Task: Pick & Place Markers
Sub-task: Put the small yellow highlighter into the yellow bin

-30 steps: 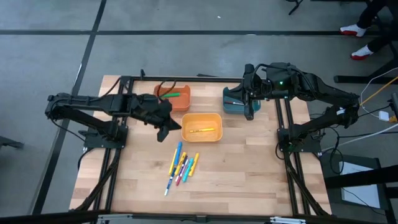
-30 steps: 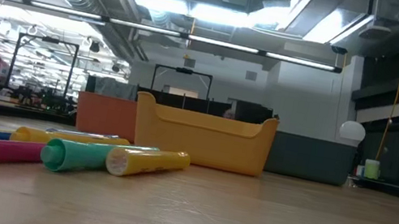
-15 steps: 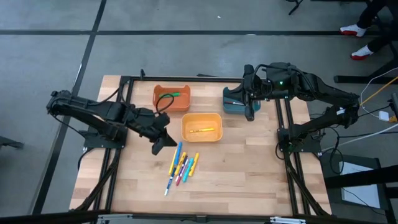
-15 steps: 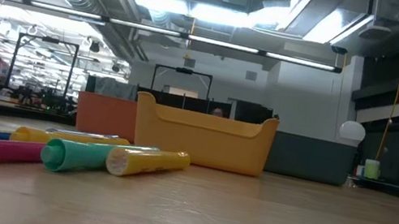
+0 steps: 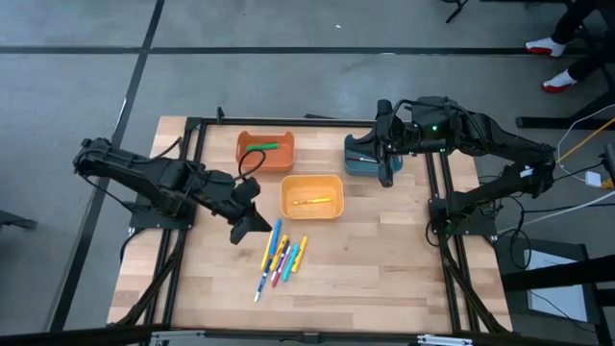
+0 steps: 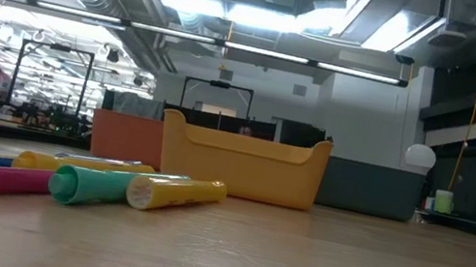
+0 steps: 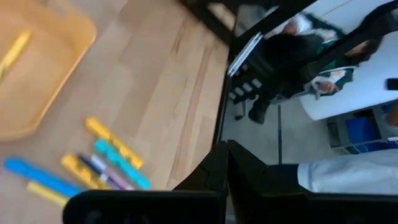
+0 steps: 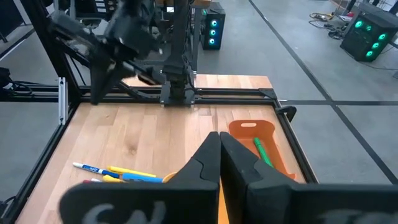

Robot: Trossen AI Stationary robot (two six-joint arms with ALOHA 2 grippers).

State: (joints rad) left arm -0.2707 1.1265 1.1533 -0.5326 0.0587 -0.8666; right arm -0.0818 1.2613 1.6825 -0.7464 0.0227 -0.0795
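Wooden bench (image 5: 384,259) carries the remaining work: I count a loose cluster of markers (image 5: 280,258) lying flat near its middle, in blue, yellow, pink, teal and orange, none of them in a bin yet. Three bins sit behind the cluster. I see one green marker (image 5: 268,146) in the orange bin (image 5: 248,159), one yellow marker (image 5: 313,202) in the yellow bin (image 5: 293,211), and what appears to be a marker in the teal bin (image 5: 356,163), though the right arm partly hides it. I judge the task as early: roughly three placed, most left. My left claw (image 5: 246,229) hovers just beside the far end of the cluster, between it and the orange bin; in the left wrist view its fingers are pressed together and hold nothing. My right claw (image 5: 386,173) waits over the teal bin, fingers likewise pressed together and empty. The next step I expect is spreading the left claw over one marker.
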